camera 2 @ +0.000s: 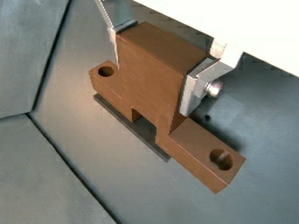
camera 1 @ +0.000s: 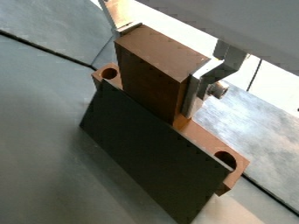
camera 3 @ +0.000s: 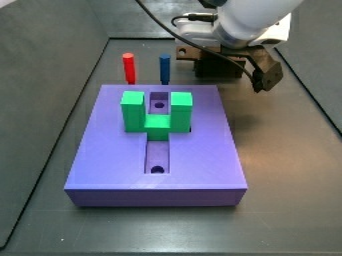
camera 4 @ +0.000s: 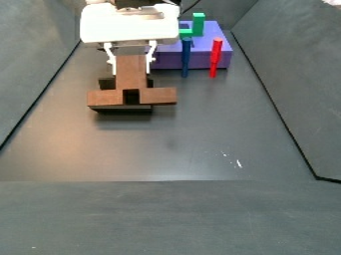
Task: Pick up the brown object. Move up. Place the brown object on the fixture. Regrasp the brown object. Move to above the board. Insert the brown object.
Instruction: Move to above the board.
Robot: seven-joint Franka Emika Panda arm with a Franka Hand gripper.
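Brown object (camera 2: pixel 163 114) directly beneath the hand (camera 2: pixel 158 66), tilted across the fixture (camera 1: pixel 146 162), long axis crosswise to the silver fingers (camera 2: pixel 201 87), a holed end sticking out either side. Middle block clamped between the pads, so hand closed on the piece. Arm reaching down at a slant, well apart from the purple board (camera 3: pixel 154 150) with its green block (camera 3: pixel 156 110). Whether already resting on the fixture or just above: probably resting
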